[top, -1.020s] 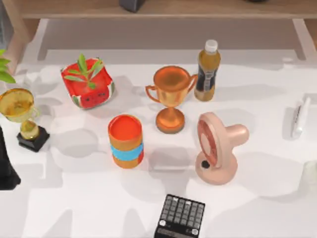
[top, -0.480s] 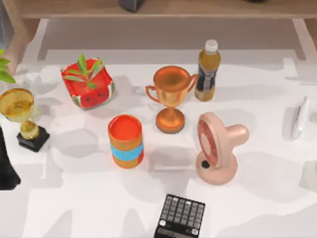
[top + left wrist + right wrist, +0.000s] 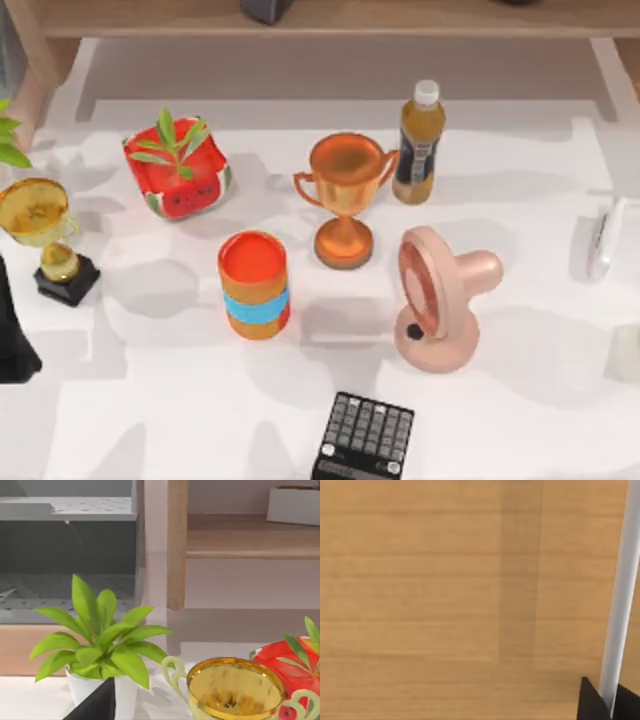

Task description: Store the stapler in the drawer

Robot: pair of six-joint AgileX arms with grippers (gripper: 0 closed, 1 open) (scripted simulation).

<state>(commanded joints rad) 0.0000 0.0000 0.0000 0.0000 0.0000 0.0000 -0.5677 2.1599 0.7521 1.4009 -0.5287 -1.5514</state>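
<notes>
The stapler (image 3: 603,238), slim and white, lies at the table's right edge, with no gripper touching it. Along the far side runs a wooden cabinet (image 3: 330,18); I cannot tell the drawer apart in it. In the right wrist view a wooden panel (image 3: 445,600) stands very close, with a white bar (image 3: 620,590) running down it. Dark parts of my right gripper (image 3: 611,705) sit on either side of that bar. My left arm (image 3: 12,340) is parked at the table's left edge, and a dark part of my left gripper (image 3: 97,705) shows in the left wrist view.
Between the arms stand a gold trophy (image 3: 40,225), a red watermelon pot (image 3: 178,170), an orange can (image 3: 255,285), a copper trophy (image 3: 345,195), an amber bottle (image 3: 418,145), a pink fan (image 3: 440,300) and a black calculator (image 3: 365,440). A white-potted plant (image 3: 100,645) is near the left gripper.
Nothing on the table has moved. The shadows near the table's right edge have shifted slightly.
</notes>
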